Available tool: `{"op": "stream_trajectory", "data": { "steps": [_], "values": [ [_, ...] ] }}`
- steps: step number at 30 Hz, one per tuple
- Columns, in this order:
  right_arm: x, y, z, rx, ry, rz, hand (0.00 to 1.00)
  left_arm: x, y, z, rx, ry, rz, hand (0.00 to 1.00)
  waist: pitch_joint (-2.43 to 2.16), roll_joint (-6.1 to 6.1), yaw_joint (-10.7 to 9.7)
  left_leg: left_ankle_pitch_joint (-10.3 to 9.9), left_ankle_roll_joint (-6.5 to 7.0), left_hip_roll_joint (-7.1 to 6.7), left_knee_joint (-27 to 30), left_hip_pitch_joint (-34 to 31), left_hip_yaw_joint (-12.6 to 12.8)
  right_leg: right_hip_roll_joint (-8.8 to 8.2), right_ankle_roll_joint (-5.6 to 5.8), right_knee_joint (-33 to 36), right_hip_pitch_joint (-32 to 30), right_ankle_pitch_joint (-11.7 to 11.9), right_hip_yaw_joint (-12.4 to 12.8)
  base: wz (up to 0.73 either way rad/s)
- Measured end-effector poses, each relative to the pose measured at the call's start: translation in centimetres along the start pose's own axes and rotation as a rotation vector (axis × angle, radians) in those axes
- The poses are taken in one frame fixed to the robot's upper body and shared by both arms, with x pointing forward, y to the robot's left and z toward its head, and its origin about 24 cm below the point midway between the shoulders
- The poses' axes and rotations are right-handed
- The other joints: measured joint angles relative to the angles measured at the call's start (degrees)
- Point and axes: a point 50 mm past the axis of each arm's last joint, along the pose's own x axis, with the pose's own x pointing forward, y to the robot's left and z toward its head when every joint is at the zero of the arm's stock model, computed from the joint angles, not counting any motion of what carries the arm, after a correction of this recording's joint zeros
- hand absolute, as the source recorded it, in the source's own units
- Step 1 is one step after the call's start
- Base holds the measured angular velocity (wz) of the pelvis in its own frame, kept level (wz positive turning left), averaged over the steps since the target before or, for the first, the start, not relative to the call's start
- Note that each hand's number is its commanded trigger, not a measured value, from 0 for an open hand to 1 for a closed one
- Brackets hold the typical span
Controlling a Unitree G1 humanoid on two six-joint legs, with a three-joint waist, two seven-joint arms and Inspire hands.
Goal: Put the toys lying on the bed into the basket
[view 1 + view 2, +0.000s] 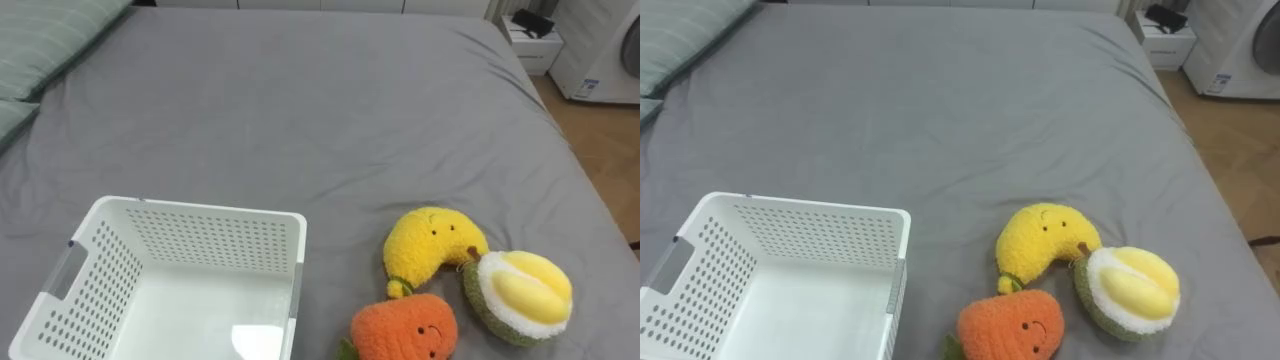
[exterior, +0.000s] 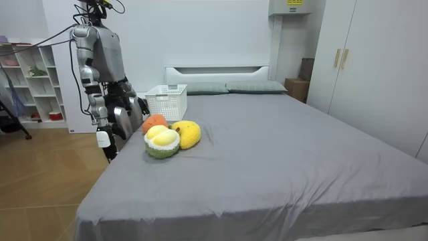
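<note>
A broad stretch of the bed (image 1: 300,110) is left bare beyond the things, bounded at the far left by the pillows (image 1: 50,45). The near left is taken up by the white basket (image 1: 200,212), whose open top is unobstructed from above. At the near right a tight cluster is formed by the yellow plush (image 1: 432,243), the orange plush (image 1: 405,330) and the durian plush (image 1: 520,295); a strip of sheet is left free between basket and cluster.
</note>
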Motion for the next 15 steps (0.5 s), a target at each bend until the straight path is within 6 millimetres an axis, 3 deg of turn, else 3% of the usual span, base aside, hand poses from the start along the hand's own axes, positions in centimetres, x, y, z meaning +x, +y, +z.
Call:
{"op": "stream_trajectory", "data": {
  "steps": [15],
  "values": [
    [0.0,-0.1,-0.3,0.013,0.018,0.012,0.0,0.0,0.6,-0.9,0.003,0.029,0.051,0.0,-0.19,-0.94,-0.02,0.02,0.0,-0.02,-0.01,0.1,0.15,-0.04,-0.01,0.04,-0.31,-0.01,-0.3,-0.01]
  ]
}}
